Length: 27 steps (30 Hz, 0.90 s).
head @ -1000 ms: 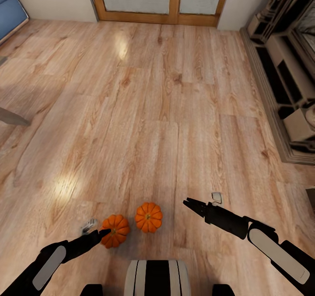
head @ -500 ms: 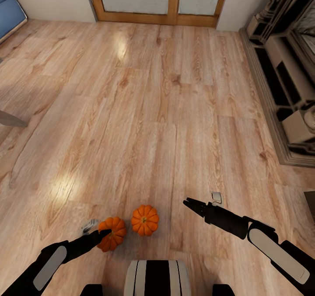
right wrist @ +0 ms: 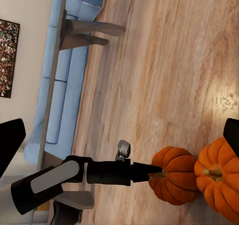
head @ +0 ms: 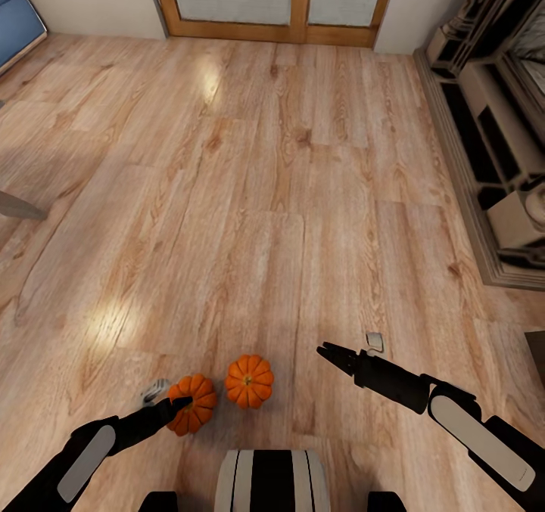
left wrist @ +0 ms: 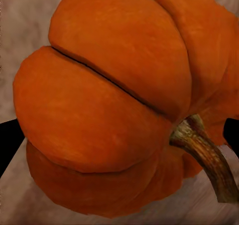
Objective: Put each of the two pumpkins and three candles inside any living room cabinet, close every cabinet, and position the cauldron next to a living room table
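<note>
While the left gripper [head: 168, 399] hangs low over the pale wood-plank floor [head: 250, 194] with its dark fingertips spread, a small ribbed orange pumpkin with a brownish stem [left wrist: 119, 105] sits directly ahead of it, so close that the wrist view has the fruit between the two finger edges; the jaws are parted and not yet clamped on anything. Over the last second both pumpkins have slid lower and leftward in the head view along with the floorboards, which reads as the base or head shifting, not the pumpkins rolling, and the nearer one now lies tucked against the left fingertips. That suggests the approach is about finished and the next step is to close on it. Just beyond that pumpkin, on its side toward the right arm, rests the second round orange pumpkin [head: 249, 381], nearly touching the first. The right gripper [head: 325, 351] hovers well apart from both, pointed toward them, released and empty. Farther off stand the wooden-framed glass doors [head: 276, 1], a blue sofa [right wrist: 64, 75] beyond the left arm, and an ornate brown-and-black fireplace out past the right arm. No cabinet is identifiable here.
</note>
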Available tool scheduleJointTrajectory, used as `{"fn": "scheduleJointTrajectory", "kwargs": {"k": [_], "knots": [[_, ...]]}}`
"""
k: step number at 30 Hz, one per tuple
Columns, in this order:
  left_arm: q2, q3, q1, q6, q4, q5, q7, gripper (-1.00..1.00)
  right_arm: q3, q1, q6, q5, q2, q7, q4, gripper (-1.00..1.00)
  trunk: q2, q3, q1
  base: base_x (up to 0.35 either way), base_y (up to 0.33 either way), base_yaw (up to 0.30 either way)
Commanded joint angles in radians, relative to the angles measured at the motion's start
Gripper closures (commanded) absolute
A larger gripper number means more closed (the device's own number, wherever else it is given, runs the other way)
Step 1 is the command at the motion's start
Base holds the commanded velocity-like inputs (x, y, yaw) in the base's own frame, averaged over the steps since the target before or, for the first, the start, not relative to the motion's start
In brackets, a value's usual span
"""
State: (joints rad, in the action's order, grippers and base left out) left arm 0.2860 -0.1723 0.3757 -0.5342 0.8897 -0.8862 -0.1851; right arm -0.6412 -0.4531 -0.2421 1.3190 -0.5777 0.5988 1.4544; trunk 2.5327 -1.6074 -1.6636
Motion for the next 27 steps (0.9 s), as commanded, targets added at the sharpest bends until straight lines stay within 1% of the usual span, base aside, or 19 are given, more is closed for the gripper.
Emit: {"fn": "scheduleJointTrajectory", "kwargs": {"k": [1, 2, 27], "knots": [[0.001, -0.001, 0.001, -0.003, 0.000, -0.004, 0.000, -1.00, -0.002, -0.001, -0.006, 0.011, -0.001, 0.002, -0.005, -1.00, 0.000, -0.001, 0.000, 0.000, 0.000, 0.000], [0.001, -0.001, 0.000, -0.003, 0.000, -0.004, 0.000, 1.00, -0.002, -0.001, -0.006, 0.011, -0.001, 0.002, -0.007, -1.00, 0.000, -0.001, 0.000, 0.000, 0.000, 0.000], [0.001, 0.000, 0.001, -0.003, 0.000, -0.005, -0.002, 1.00, -0.002, -0.001, -0.006, 0.011, -0.001, 0.003, -0.011, -1.00, 0.000, -0.001, 0.000, 0.000, 0.000, 0.000]]}}
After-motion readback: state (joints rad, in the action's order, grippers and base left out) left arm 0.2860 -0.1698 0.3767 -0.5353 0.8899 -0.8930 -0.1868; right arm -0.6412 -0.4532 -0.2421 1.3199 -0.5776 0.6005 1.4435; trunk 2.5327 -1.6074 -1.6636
